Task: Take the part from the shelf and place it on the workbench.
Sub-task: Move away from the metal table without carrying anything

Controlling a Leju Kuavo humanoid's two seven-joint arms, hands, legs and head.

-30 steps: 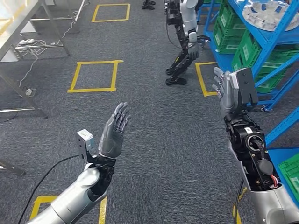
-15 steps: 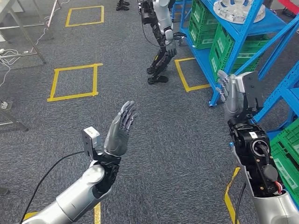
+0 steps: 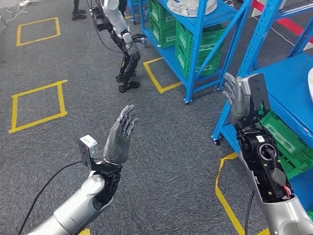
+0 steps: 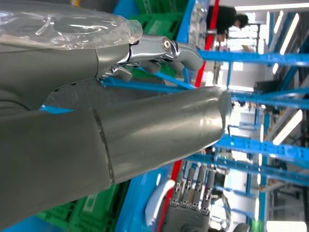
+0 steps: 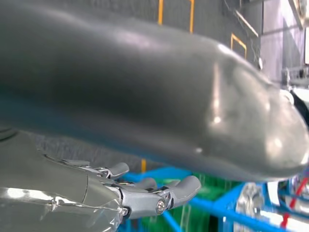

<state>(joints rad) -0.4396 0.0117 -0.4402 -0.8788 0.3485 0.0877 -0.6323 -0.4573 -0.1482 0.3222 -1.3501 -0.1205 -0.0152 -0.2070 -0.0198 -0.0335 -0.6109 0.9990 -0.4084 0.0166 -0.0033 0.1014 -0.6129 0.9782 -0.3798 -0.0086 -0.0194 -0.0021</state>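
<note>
**Part lies to the right, nearest the right hand**

While both arms are raised in front of the body with nothing in them, the thing that matters sits off to the robot's right. A blue shelf (image 3: pixel 291 93) stands close on that side, and at the far right edge of the head view a sliver of pale rounded rim, the part (image 3: pixel 310 84), rests on its top deck; too little of it shows to tell its shape or long axis. Green crates (image 3: pixel 284 142) fill the level beneath. A second blue rack (image 3: pixel 199 29) farther off carries a similar pale disc (image 3: pixel 191 6).

Of the two hands, the right hand (image 3: pixel 236 100) is plainly nearer: it hovers just beside the shelf's front edge, fingers spread and upright, holding nothing. The left hand (image 3: pixel 120 137) is well apart over the grey carpet (image 3: pixel 74 132), fingers likewise spread and empty. Judging by this, the reach must go rightward and across the deck, probably once the body turns further toward the shelf.
</note>
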